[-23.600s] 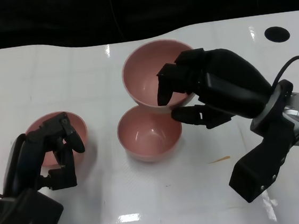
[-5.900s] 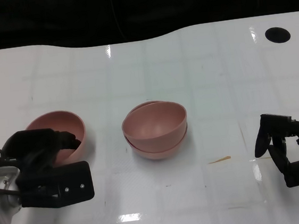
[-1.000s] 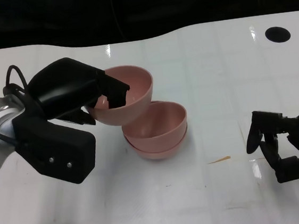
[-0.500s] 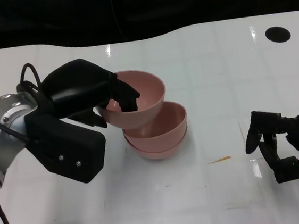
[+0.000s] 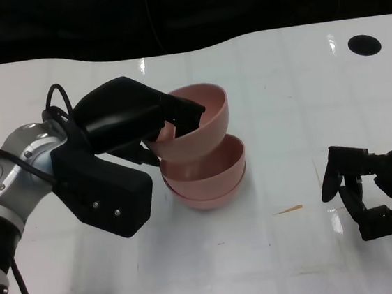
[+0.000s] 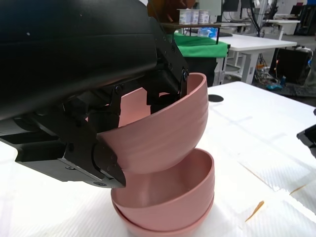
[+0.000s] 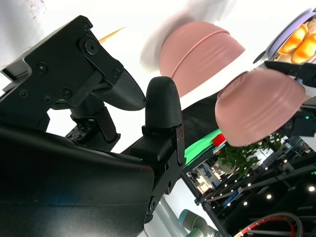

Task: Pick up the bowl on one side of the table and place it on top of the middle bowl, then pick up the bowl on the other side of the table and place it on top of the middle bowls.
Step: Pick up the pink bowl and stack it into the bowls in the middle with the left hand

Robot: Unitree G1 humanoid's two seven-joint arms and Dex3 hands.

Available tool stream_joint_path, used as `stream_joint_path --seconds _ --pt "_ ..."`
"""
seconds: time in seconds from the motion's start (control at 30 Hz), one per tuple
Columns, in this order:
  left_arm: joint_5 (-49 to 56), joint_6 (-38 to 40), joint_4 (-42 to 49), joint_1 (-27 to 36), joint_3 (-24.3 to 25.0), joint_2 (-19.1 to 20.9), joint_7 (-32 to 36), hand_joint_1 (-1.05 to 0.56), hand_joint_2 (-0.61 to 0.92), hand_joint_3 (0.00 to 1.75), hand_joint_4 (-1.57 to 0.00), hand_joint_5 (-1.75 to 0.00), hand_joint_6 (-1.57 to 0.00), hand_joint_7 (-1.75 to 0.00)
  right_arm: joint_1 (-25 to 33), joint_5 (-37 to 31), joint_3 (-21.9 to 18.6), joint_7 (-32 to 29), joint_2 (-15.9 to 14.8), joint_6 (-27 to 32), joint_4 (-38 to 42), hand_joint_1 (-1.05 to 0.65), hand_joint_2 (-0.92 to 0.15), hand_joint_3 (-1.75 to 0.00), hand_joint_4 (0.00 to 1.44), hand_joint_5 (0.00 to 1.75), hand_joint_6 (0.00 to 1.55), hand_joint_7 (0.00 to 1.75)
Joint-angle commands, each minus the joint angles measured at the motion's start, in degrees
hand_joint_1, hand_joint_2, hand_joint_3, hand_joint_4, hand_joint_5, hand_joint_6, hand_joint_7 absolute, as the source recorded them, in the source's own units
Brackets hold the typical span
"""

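Two pink bowls sit nested as a stack (image 5: 206, 177) in the middle of the white table (image 5: 282, 96). My left hand (image 5: 133, 118) grips a third pink bowl (image 5: 197, 126) by its rim, fingers inside it, and holds it tilted just above the stack. The left wrist view shows the held bowl (image 6: 158, 133) over the stacked bowls (image 6: 170, 202), and I cannot tell whether they touch. The right wrist view shows the held bowl (image 7: 259, 111) and the stack (image 7: 197, 54). My right hand (image 5: 365, 189) rests low at the right, fingers closed, holding nothing.
A thin orange mark (image 5: 287, 210) lies on the table between the stack and my right hand. A dark round hole (image 5: 363, 45) sits at the far right of the table. The table's far edge meets a dark background.
My left hand has carried the pink bowl to the right, from beside the stack to above it. The right hand has moved down and away to the right.
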Motion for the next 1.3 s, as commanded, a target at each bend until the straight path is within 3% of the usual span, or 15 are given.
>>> stream_joint_path --seconds 0.03,0.63,1.3 --pt "1.05 -0.80 1.33 -1.36 -0.58 0.03 1.66 0.09 0.91 0.01 -0.75 -1.75 -0.60 -1.75 -0.42 -0.02 -0.07 -0.58 -0.58 -0.24 0.32 -0.01 -0.36 -1.55 0.91 1.75 0.70 1.68" --pt "2.77 -1.59 4.65 -2.08 -2.71 -1.08 4.06 0.07 0.89 0.00 -0.70 -1.75 -0.53 -1.75 0.23 0.27 -0.25 -0.55 -0.61 0.09 -0.71 -0.01 -0.37 -1.54 0.91 1.75 0.69 1.68" --pt "5.28 -2.26 10.60 -3.14 -5.42 -2.29 6.83 0.03 0.91 0.04 -0.68 -1.75 -0.56 -1.69 0.45 -0.10 -0.44 -0.69 -1.07 0.57 -1.67 -0.03 -0.39 -1.52 0.90 1.75 0.68 1.68"
